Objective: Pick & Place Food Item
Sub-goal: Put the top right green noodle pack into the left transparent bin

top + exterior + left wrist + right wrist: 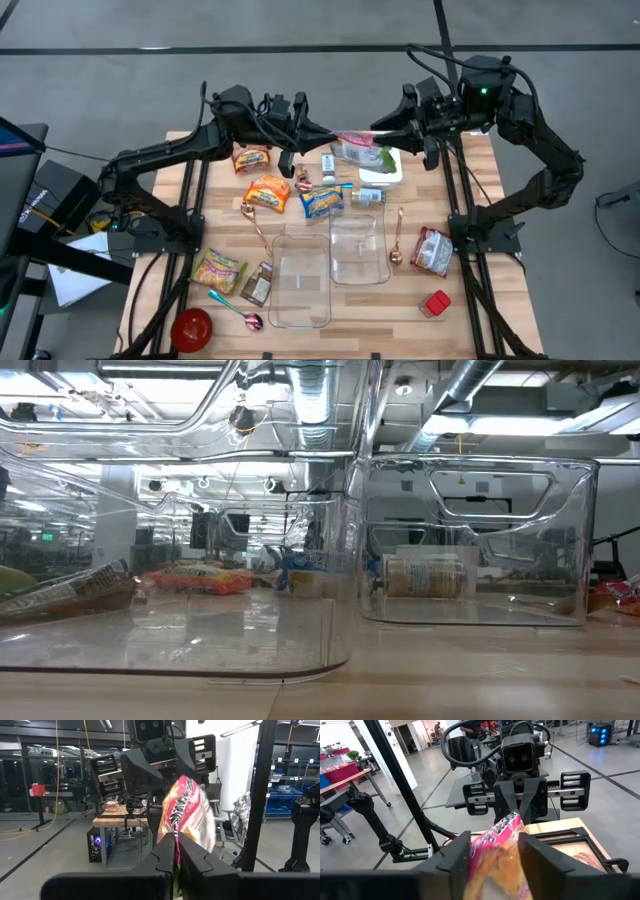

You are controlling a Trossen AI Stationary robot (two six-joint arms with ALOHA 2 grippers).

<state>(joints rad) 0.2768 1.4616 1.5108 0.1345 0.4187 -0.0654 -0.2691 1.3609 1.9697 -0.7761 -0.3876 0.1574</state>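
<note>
Pink snack bag (352, 137) is hanging in mid-air between the two arms, above the back edge of the wooden table (470, 250), over the white tray (388, 172). Left gripper (322, 134) is pinching one end of the bag with its fingers (165, 855) pressed tight together on the wrapper. Right gripper (385, 133) is reaching in from the opposite side, its fingers (540, 857) standing apart on either side of the bag's other end; whether they are pressing on it cannot be told. In front of the tray, two clear containers (300, 275) are sitting side by side, with a small glass jar (370, 196) lying between them and the tray. Orange noodle packets (267, 192) are lying to the left of the tray, and a copper spoon (396, 240) is resting beside the right-hand container
</note>
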